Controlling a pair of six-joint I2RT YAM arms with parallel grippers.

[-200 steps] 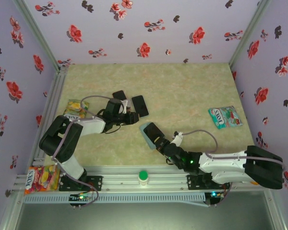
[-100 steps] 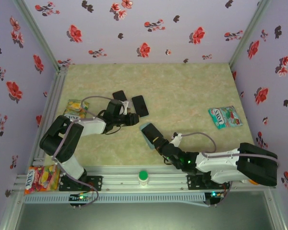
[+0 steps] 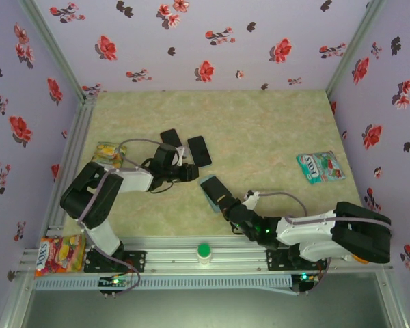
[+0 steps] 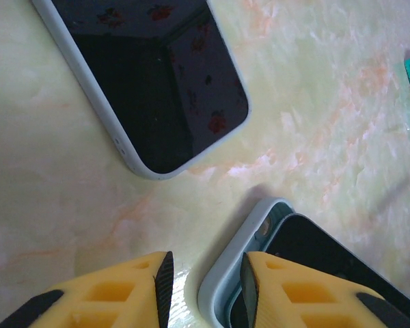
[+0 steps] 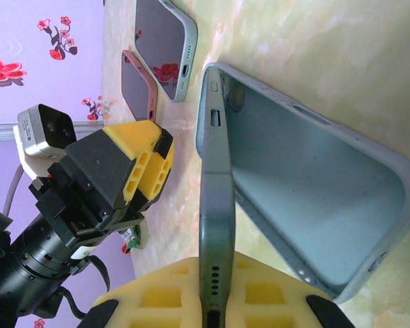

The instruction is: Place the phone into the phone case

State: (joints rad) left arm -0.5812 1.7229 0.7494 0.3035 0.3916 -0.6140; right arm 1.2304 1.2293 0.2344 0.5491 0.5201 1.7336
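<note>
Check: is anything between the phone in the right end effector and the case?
Nothing visible. The phone stands on edge at the case rim, its cavity bare; the left end effector sits at one corner.

— What do your arms look like?
— My left arm [image 3: 89, 198] has blocky black joints and a silver-white forearm. My right arm [image 3: 307, 229] is built the same, with a green light [image 3: 258, 227] glowing near the wrist.
— Any wiring?
— A thin grey cable [image 3: 281, 192] loops off the right wrist, and another off the left.
— And the ends?
— My left pincer [image 4: 205, 280] has yellow fingers [image 4: 116, 297] with cut-out pockets and black edging. My right pincer [image 5: 215, 287] matches. A small white-and-grey camera [image 5: 44, 130] sits on the left wrist.
</note>
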